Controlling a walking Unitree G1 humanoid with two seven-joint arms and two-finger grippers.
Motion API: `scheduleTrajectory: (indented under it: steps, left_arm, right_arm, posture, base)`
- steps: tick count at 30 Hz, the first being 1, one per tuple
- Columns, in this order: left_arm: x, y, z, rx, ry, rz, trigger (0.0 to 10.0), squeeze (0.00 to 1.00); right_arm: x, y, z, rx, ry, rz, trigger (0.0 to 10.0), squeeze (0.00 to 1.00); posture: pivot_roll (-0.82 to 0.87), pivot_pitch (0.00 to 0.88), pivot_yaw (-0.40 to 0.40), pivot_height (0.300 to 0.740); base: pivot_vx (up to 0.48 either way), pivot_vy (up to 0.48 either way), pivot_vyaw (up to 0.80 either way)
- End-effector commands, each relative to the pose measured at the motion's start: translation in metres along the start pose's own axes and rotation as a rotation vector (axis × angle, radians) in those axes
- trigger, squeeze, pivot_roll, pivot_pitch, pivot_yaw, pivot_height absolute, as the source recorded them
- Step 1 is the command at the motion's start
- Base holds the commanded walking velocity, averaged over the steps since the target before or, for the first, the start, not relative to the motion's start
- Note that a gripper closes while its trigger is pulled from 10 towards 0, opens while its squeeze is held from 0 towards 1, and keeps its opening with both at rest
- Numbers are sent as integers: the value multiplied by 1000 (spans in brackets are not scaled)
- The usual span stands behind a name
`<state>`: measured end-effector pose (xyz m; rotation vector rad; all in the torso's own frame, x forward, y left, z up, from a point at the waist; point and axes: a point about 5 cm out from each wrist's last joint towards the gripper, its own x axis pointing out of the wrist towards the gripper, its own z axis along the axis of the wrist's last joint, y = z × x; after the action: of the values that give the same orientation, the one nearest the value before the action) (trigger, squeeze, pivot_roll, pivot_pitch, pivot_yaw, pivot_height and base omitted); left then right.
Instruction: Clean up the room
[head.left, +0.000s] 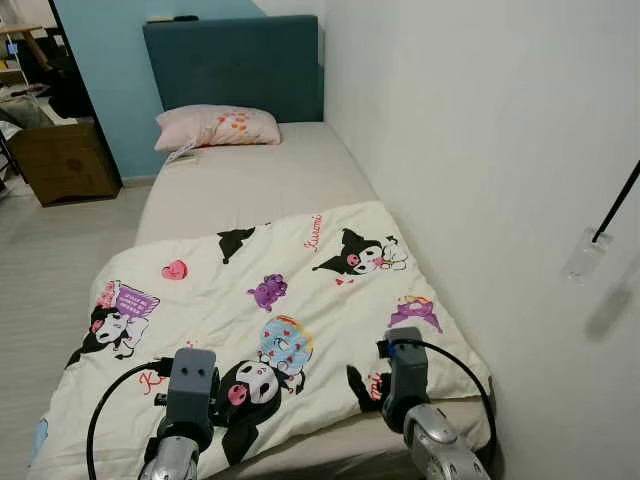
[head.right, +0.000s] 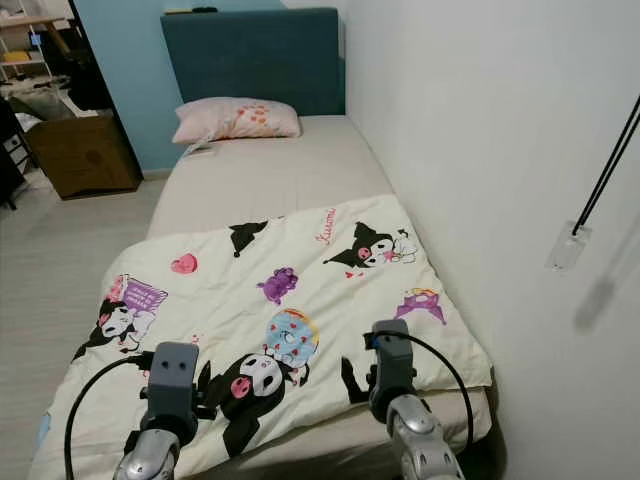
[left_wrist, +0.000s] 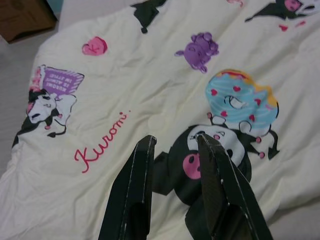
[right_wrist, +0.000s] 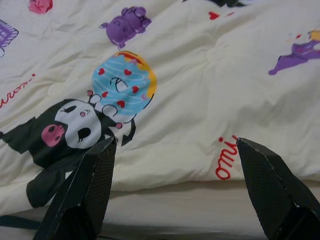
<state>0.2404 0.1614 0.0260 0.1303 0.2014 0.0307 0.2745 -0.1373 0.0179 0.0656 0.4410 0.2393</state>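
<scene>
I'm at the foot of the bed (head.left: 250, 180), which runs along the white wall (head.left: 480, 150) up to a teal headboard (head.left: 235, 65). The cream cartoon-print blanket (head.left: 270, 300) is the thing to deal with: it covers the near half of the mattress, fairly flat, its left edge draping over the side toward the floor, its near hem lying just short of the mattress end. A pink pillow (head.left: 215, 126) sits at the head, well apart from the blanket, with a small flat item just beside it that I can't identify. A brown box (head.left: 65, 160) stands on the floor off to the left. Left gripper (left_wrist: 175, 145) hovers over the blanket's near edge, fingers a little apart, holding nothing. Right gripper (right_wrist: 175, 150) hangs over the hem, fingers spread wide, empty too. I judge this as bed-making, at the reach stage, nothing grasped yet. Next move calls for lowering both grippers to the hem, pinching fabric only, then pulling evenly.
</scene>
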Motion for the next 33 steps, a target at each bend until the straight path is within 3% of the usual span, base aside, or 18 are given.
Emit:
scheduleTrajectory:
  steps: [1, 11, 28, 33]
  left_arm:
    - [1, -1, -5, -2, 32, -1, 10000, 0]
    - [-4, 10, -11, -25, 48, 46, 10000, 0]
    - [-2, 4, -9, -15, 37, 17, 10000, 0]
    - [-8, 4, -14, -14, 50, 28, 10000, 0]
  right_arm:
    - [0, 2, 0, 18, 3, 13, 10000, 0]
    - [3, 0, 3, 30, -7, -16, 10000, 0]
    - [2, -3, 6, 4, -17, -18, 10000, 0]
    - [3, 3, 6, -109, 14, 49, 10000, 0]
  posture:
    - [-56, 44, 47, 655]
    - [-76, 20, 28, 611]
    - [-77, 6, 27, 611]
    - [-68, 5, 9, 611]
  base:
    - [0, 0, 0]
    - [0, 0, 0]
    - [0, 0, 0]
    - [0, 0, 0]
